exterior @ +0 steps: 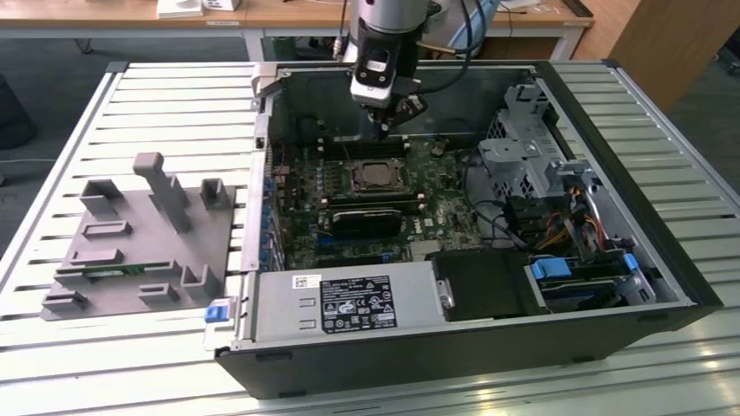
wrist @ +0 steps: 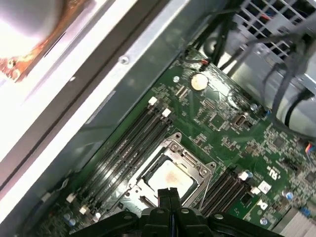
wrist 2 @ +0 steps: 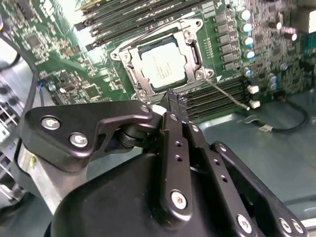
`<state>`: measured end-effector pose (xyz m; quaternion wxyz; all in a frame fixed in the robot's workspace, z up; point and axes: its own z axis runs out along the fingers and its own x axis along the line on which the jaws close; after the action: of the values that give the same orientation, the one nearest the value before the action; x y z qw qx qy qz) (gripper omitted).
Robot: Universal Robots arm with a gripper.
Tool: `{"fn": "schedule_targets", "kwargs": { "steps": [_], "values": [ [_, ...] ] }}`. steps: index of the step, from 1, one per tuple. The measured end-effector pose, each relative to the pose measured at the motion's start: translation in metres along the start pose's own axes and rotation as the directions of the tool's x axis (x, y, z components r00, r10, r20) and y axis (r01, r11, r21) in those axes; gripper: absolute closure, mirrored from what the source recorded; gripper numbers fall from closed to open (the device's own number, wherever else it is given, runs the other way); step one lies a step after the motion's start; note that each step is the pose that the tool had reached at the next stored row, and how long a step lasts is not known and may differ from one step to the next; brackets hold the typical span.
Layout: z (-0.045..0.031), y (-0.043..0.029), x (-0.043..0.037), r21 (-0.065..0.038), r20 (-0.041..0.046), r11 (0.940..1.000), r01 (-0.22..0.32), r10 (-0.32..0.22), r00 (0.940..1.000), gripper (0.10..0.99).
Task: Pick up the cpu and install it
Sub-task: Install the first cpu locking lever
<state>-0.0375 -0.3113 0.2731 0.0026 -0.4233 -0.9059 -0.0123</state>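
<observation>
Fingers [wrist 2: 174,106] pressed together, holding nothing, hovering above the socket in both wrist views. Gripper [exterior: 393,111] sits upper centre of the exterior view, over the open computer case [exterior: 601,286]. The cpu [wrist 2: 163,62] lies flat in its socket on the motherboard [exterior: 347,217], silver top up, so I'd judge the placing done, w/ the arm clear of it. The case rests on a slatted metal tabletop [exterior: 139,95]; grey fixture [exterior: 139,243] at mid-left, wooden desks behind.

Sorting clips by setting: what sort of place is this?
Probably a lab or workshop for PC assembly: an open computer case on a slatted table, a grey parts jig, wooden desks behind.
</observation>
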Motion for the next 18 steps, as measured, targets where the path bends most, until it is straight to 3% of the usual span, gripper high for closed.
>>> {"fn": "schedule_targets", "kwargs": {
  "steps": [9,18],
  "values": [
    [0.0000,0.0000,0.0000,0.002,-0.0025,0.9932,0.116,-0.116,0.9932,0.980],
    [0.0000,0.0000,0.0000,0.003,-0.0044,0.9789,0.204,-0.204,0.9789,0.980]
  ]
}}
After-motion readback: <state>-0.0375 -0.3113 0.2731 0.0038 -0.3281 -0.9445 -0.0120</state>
